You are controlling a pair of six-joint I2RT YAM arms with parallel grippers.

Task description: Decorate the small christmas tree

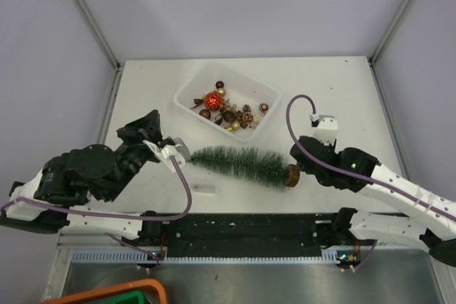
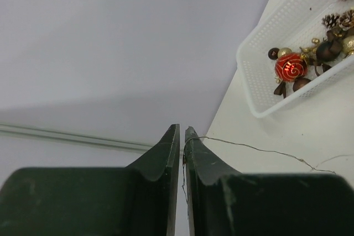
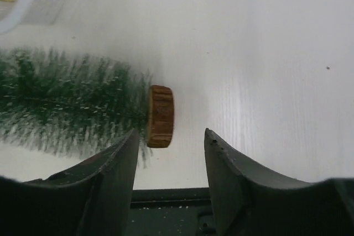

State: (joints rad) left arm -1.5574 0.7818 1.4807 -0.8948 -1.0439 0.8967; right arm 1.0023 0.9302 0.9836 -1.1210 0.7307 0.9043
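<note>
I'm bringing the right gripper (image 3: 170,134), jaws opening, over to the wire in the left gripper. I should straddle the wire squarely before closing. The left gripper (image 2: 182,132) is pinching a thin wire (image 2: 249,147). The small christmas tree (image 1: 239,161) is lying sideways, just in front of the white tray (image 1: 187,108): dark green, frosted, undecorated.

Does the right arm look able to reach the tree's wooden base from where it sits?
Probably yes. The right pincer is open, and the wooden base lies well below its fingertips, with nothing showing between them.
</note>
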